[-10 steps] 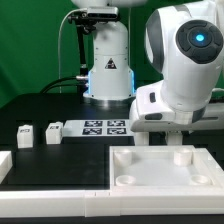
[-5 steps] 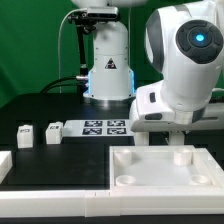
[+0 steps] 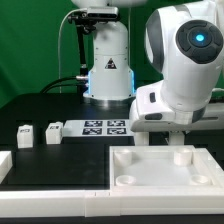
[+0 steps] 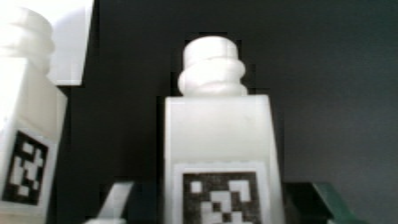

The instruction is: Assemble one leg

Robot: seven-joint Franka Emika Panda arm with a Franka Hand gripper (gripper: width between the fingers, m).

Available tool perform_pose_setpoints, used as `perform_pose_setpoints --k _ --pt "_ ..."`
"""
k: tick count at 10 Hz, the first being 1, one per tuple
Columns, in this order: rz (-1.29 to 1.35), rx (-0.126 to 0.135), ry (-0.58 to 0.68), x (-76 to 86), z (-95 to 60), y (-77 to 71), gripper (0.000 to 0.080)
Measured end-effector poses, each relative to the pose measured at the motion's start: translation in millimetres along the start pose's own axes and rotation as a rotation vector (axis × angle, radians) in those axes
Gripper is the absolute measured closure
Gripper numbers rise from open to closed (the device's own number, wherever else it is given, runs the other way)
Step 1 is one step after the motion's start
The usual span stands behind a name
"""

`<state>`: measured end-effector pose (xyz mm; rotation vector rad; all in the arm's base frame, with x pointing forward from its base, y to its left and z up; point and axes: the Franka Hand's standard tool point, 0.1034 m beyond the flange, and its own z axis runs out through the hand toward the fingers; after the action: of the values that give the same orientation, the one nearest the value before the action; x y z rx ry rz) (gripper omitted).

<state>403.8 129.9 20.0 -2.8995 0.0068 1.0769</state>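
In the wrist view a white leg (image 4: 221, 130) with a rounded knob on its far end and a black-and-white tag lies between my gripper's (image 4: 224, 205) two fingers. A dark gap shows on each side, but the jaws have closed on it and grip it. A second leg (image 4: 29, 120) lies beside it. In the exterior view two more legs (image 3: 22, 135) (image 3: 52, 131) stand on the black table at the exterior view's left. The arm (image 3: 180, 70) hangs low behind the large white table piece (image 3: 160, 172), and its fingers are hidden there.
The marker board (image 3: 105, 127) lies at mid-table in front of the robot base (image 3: 108, 75). A white block (image 3: 4, 165) sits at the exterior view's left edge. A white strip (image 3: 60, 205) runs along the front.
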Motion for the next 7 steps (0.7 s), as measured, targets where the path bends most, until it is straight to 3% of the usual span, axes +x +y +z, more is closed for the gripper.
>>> perform_pose_setpoints --k 2,4,7 --pt "-0.004 -0.009 -0.047 -24.5 -27.4 -0.5 0.0509" --pt "-0.013 -0.011 -0.053 -33.8 -52.4 -3.4 0.0509" --pt "-0.013 -0.007 0.017 -27.2 -49.9 -3.9 0.0509"
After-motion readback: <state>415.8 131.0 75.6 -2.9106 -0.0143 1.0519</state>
